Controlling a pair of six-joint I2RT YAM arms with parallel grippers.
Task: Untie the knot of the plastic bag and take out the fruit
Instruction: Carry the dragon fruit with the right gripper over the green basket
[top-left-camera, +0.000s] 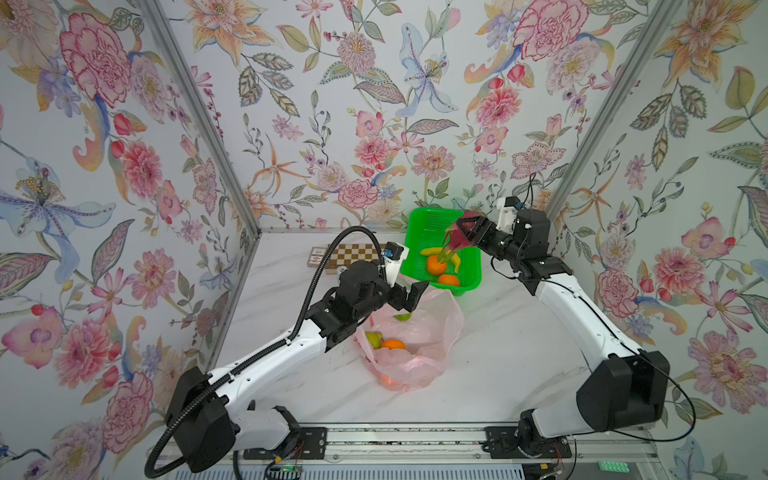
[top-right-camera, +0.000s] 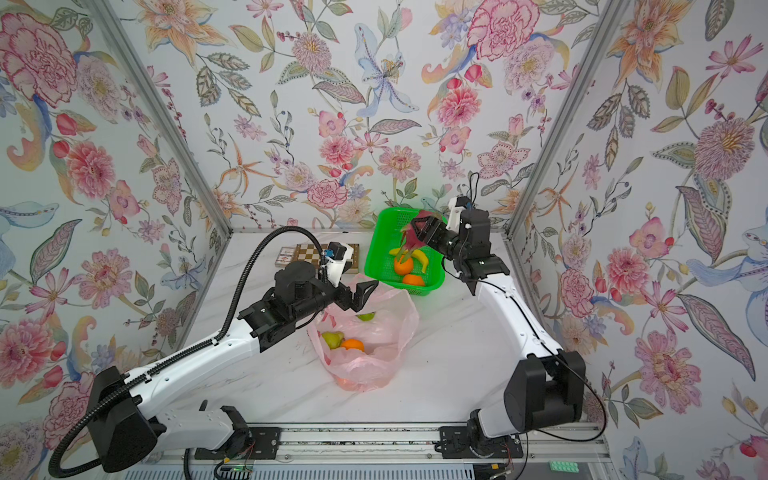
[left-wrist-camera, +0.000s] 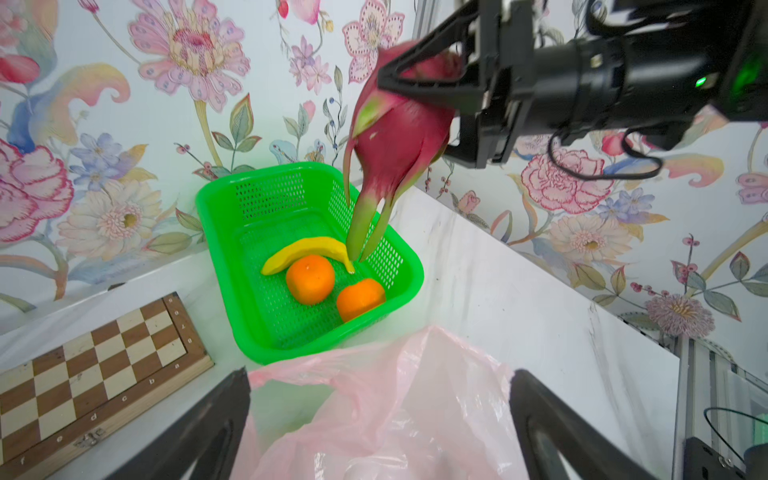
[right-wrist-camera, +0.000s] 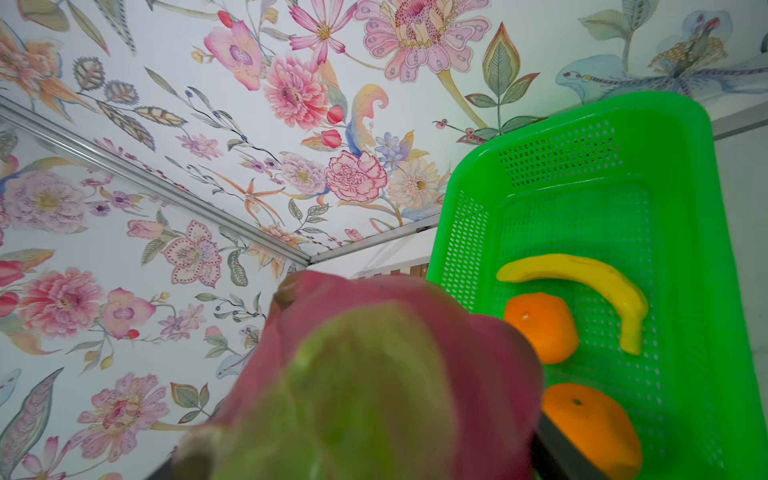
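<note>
While the white marbled table (top-left-camera: 519, 332) is carrying everything, the plastic bag (top-left-camera: 432, 332) is lying crumpled near its middle, its mouth gaping upward and its pale pink film slumping around the fruit inside. Behind the bag, the green basket (top-left-camera: 419, 224) is sitting against the table's far edge, right of centre, with its near side just beside the bag's far rim. Left of the basket, a chessboard (top-left-camera: 357, 253) is lying flat along the same far edge. Over the bag's far-left rim the left tool (top-left-camera: 415, 296) is hovering with its jaws spread wide and nothing between them. In the left wrist view its two dark fingers (left-wrist-camera: 208, 424) are framing the pink film, though whether they are touching it I cannot tell. Above the basket's right side the right tool (top-left-camera: 466, 227) is gripping the dragon fruit (top-left-camera: 452, 246), pinching the magenta body between its jaws while the green-tipped scales are hanging down toward the basket's contents. Inside the basket a banana (top-left-camera: 432, 250) is curving beside two oranges (top-left-camera: 436, 266), all resting on the perforated floor. Inside the bag an orange (top-left-camera: 392, 344) is sitting next to a greenish pear-like fruit (top-left-camera: 374, 338), and another green fruit (top-left-camera: 402, 316) is peeking out at the far side, just below the left tool.
</note>
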